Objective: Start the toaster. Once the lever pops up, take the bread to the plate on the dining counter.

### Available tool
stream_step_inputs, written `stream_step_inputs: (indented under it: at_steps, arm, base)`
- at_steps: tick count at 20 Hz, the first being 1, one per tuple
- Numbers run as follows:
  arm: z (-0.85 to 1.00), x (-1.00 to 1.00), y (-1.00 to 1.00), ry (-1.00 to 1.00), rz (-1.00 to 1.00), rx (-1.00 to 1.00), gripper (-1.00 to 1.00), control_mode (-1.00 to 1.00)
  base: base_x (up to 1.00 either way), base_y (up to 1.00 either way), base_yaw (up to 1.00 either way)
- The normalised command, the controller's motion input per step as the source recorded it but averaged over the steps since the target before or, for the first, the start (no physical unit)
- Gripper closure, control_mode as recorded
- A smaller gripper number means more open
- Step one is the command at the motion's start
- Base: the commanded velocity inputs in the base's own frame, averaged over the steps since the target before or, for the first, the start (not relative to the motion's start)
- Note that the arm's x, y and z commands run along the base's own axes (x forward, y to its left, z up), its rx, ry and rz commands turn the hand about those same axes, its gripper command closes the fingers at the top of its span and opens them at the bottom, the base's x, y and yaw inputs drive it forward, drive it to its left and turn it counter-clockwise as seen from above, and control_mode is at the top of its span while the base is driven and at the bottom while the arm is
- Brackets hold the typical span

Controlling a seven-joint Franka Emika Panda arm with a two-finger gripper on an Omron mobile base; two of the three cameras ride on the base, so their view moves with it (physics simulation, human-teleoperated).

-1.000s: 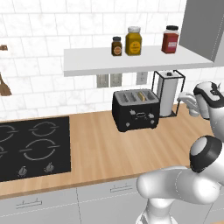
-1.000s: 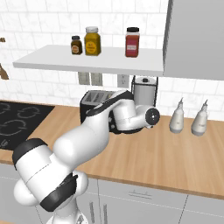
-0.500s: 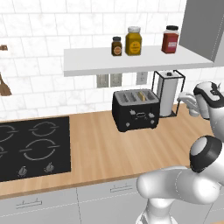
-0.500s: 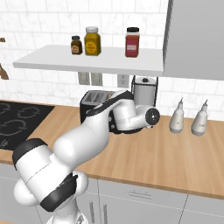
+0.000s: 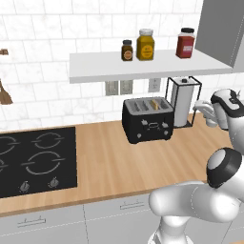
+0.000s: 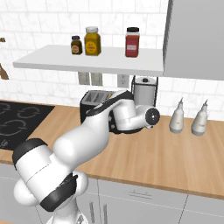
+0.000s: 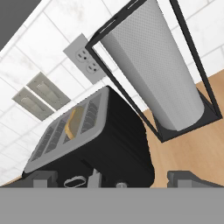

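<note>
Hovering wide open beside the toaster (image 7: 94, 144) (bread (image 7: 74, 122) sits in a slot), the gripper (image 7: 116, 179) holds nothing — better to wait for the lever, already down, to pop up, then take the bread.

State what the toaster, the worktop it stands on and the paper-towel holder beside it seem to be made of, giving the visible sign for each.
Toaster: probably matte black plastic or painted metal, with a grey, metal-looking slotted top; no sheen settles it.
Worktop: light wood, or a wood-look laminate, judging by its tan, faintly streaked surface.
Paper-towel holder: likely black metal, being a thin straight-barred frame around the white roll.
</note>
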Motion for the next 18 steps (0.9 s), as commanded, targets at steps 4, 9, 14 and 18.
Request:
stream_step_inputs:
  at_steps: [4,9,14,18]
  arm:
    - [0.00,0.00,0.00,0.00,0.00,0.00,-1.00,-1.00]
    - [0.00,0.00,0.00,0.00,0.00,0.00,-1.00,-1.00]
    - [0.00,0.00,0.00,0.00,0.00,0.00,-1.00,-1.00]
    - [0.00,0.00,0.00,0.00,0.00,0.00,-1.00,-1.00]
  base:
    - [0.00,0.00,0.00]
    - [0.00,0.00,0.00]
    - [0.00,0.00,0.00]
    - [0.00,0.00,0.00]
